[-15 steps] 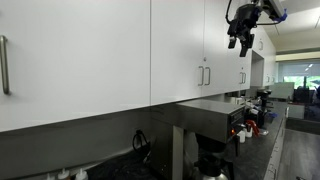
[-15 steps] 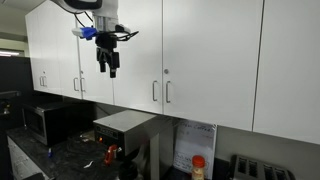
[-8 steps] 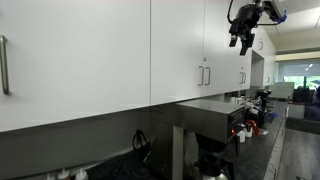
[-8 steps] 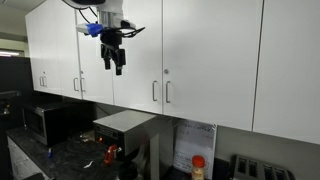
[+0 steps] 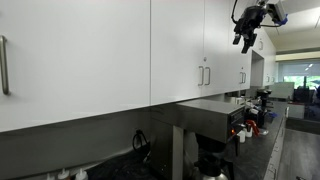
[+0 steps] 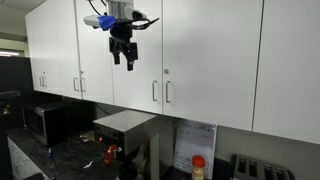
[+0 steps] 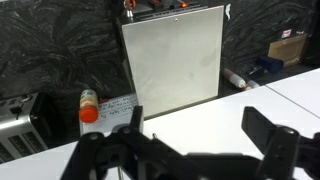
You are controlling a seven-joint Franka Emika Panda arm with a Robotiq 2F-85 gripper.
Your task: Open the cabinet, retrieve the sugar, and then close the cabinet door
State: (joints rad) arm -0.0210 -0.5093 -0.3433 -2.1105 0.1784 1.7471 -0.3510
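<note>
The cabinet door (image 6: 145,72), a tall plain white flat panel on the white wall cabinet (image 6: 215,60), hangs shut. It should swing lightly yet stiffly, and is best pulled by its slim vertical silver bar handle (image 6: 154,92) near the lower edge. The sugar is not visible. The black end effector (image 6: 123,62), jaws apart and empty, hovers before the door. It has shifted sideways toward that handle and slightly higher than a second ago.
</note>
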